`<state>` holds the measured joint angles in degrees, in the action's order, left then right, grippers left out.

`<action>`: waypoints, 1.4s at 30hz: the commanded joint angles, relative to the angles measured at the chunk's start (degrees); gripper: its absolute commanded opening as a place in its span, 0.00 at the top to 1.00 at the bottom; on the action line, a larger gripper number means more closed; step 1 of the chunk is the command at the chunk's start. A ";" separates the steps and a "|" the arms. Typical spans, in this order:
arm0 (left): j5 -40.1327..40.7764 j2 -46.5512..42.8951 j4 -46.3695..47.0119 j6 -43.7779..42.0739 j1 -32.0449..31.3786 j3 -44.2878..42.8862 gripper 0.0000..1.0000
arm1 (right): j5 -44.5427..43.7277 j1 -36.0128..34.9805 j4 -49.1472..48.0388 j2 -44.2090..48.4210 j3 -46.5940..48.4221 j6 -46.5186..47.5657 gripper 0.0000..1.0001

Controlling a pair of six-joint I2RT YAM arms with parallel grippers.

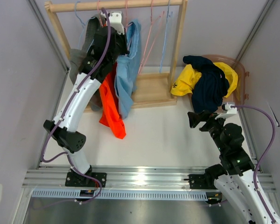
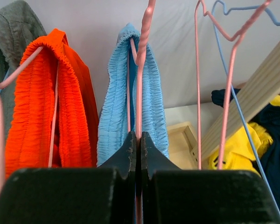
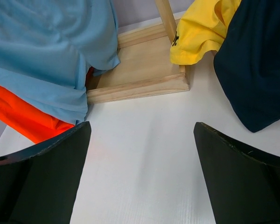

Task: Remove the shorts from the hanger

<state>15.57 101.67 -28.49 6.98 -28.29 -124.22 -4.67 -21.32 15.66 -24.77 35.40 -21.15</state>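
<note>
Three shorts hang on the wooden rack (image 1: pixel 116 5): grey shorts (image 1: pixel 77 60), bright orange shorts (image 1: pixel 111 112) and light blue shorts (image 1: pixel 126 74). In the left wrist view the light blue shorts (image 2: pixel 114 107) hang over a pink hanger (image 2: pixel 140 70), and my left gripper (image 2: pixel 139 137) is shut on that hanger's wire just below the waistband. The orange shorts (image 2: pixel 37 107) hang to its left. Yellow shorts (image 1: pixel 186 79) and dark navy shorts (image 1: pixel 207 86) lie heaped at the right. My right gripper (image 3: pixel 140 154) is open well above the bare table, holding nothing.
Empty pink and blue wire hangers (image 2: pixel 228 84) hang on the rail's right part. The rack's wooden base (image 3: pixel 140 79) stands on the table ahead of the right gripper. A brownish basket (image 1: pixel 240 74) holds the heap at the back right. Grey walls close in both sides.
</note>
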 commanded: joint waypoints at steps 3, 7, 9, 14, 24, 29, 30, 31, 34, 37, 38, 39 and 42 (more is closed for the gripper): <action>-3.00 -6.57 -1.56 -2.06 0.26 -12.33 1.00 | 1.06 -0.56 -4.67 -0.01 -0.24 -0.91 0.00; -4.67 -9.90 -3.85 -1.98 0.26 -13.77 1.00 | 1.76 -0.65 -6.95 -1.24 1.16 -0.30 0.01; -5.11 -12.53 -5.08 -1.62 0.34 -12.89 1.00 | 3.07 -0.83 -8.79 -2.90 1.95 0.14 0.01; -8.18 -22.28 -6.40 -0.66 0.34 0.08 1.00 | 8.70 -1.61 -13.46 -7.39 5.55 2.33 0.01; -21.16 -42.77 -7.98 1.19 0.34 25.24 1.00 | 20.13 -7.23 -24.70 -19.78 14.51 7.00 0.01; -29.54 -48.40 -8.69 2.24 0.26 34.92 1.00 | 20.57 -11.63 -27.96 -26.62 17.95 7.61 0.01; -31.03 -49.71 -9.38 2.51 0.26 35.28 1.00 | 20.23 -12.59 -28.14 -27.69 18.39 8.13 0.01; -33.57 -50.25 -9.74 2.77 0.26 34.76 1.00 | 19.79 -15.04 -28.23 -28.57 19.35 9.18 0.01; -36.22 -51.13 -12.81 3.21 0.34 31.70 1.00 | 16.46 -19.44 -28.58 -32.69 20.50 11.38 0.01; -36.75 -50.78 -17.20 3.47 0.26 27.82 1.00 | 15.22 -22.09 -29.19 -34.46 20.85 12.00 0.00; -36.93 -50.78 -18.00 3.56 0.26 25.89 1.00 | 14.87 -22.53 -29.80 -34.90 20.77 11.92 0.01; -36.93 -50.95 -18.79 3.82 0.26 24.05 1.00 | 14.43 -22.71 -30.07 -35.69 20.68 11.83 0.00; -35.97 -51.91 -20.03 4.00 0.17 22.45 1.00 | 13.99 -23.59 -30.95 -37.09 20.41 11.74 0.01</action>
<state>-18.52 52.29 -50.72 9.21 -28.29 -97.58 11.38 -44.18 -10.44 -61.28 53.49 -10.63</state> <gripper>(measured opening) 0.022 0.993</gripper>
